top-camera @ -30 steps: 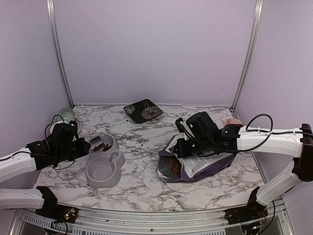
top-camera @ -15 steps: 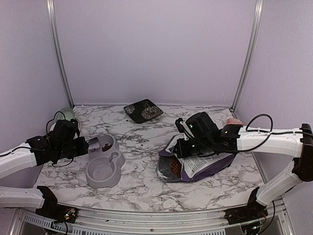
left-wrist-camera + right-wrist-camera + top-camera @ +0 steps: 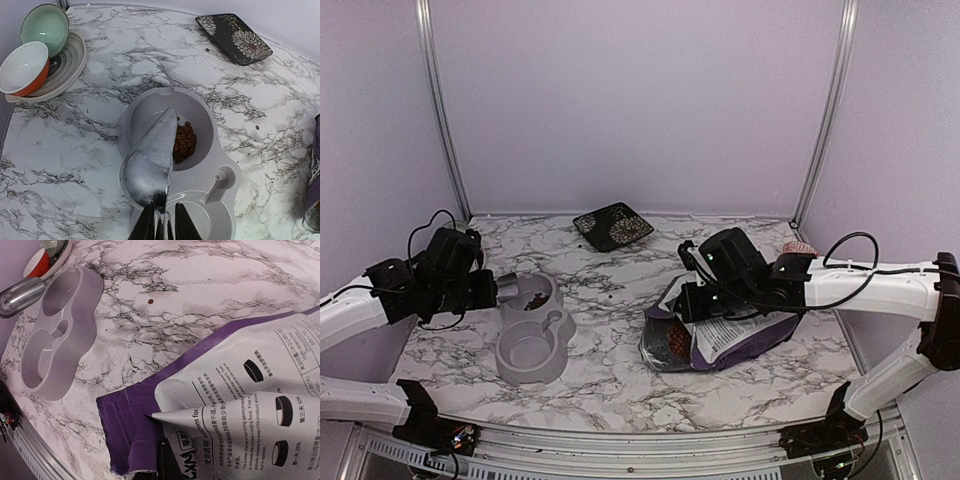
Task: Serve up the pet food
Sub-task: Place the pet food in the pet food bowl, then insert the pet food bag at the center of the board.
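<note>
A small heap of pet food (image 3: 184,142) lies in the far cup of the grey double bowl (image 3: 212,167); the near cup holds none. My left gripper (image 3: 161,227) is shut on the handle of a shiny metal scoop (image 3: 147,160), which is rolled on its side above the far cup's left rim. Seen from above, the left gripper (image 3: 480,290) sits left of the bowl (image 3: 560,325). The purple-and-white bag (image 3: 740,335) lies at right with kibble (image 3: 672,343) showing in its open mouth. My right gripper (image 3: 167,462) is shut on the bag's (image 3: 240,390) upper edge.
A black flowered plate (image 3: 234,37) lies at the back. A green bowl (image 3: 45,22) and an orange-and-white bowl (image 3: 22,67) sit on a plate at the far left. A stray pellet (image 3: 257,127) lies between bowl and bag. A pink object (image 3: 799,247) is behind the right arm.
My left arm has risen and turned a little with the scoop, staying over the bowl's rim. The right arm and the bag have not moved.
</note>
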